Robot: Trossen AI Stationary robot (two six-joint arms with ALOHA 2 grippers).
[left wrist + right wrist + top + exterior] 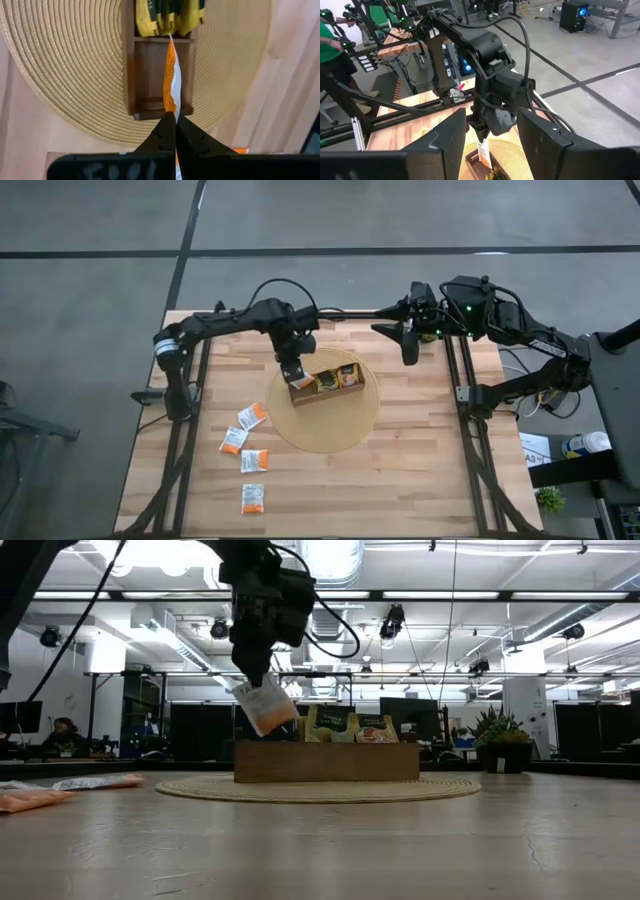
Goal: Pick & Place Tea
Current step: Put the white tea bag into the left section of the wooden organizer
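The left hand (175, 120) pinches a white-and-orange tea sachet (171, 75) by its top edge, fingers closed on it, so the flat packet hangs edge-on over the end compartment of the wooden tray (325, 392). That compartment looks bare wood; the others hold upright yellow-green sachets (170, 15). The tray sits on a round woven mat (325, 430). Four more white-and-orange sachets (252, 416) lie loose on the worktop (420, 480). The right hand (409, 345) waits near the far edge, fingers partly open.
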